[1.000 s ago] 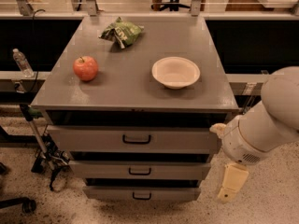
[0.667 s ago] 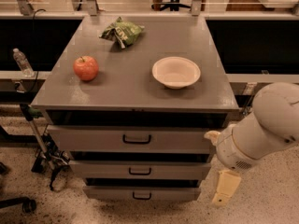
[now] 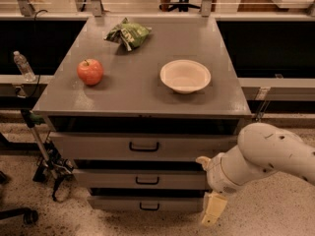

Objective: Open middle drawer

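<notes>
The middle drawer is the second of three in the grey cabinet. It has a shallow grey front and a small black loop handle, and it stands shut. The taller top drawer is above it and the lowest drawer below it, both shut. My gripper, cream-coloured at the end of the white arm, hangs at the right end of the drawer fronts, level with the lower two drawers and right of the handle. It holds nothing that I can see.
On the cabinet top sit a red apple, a white bowl and a green chip bag. A water bottle stands on a ledge at the left. A stand's legs are on the floor at the lower left.
The arm and gripper have moved left and slightly down, closer to the right end of the drawer fronts. The drawers have not moved.
</notes>
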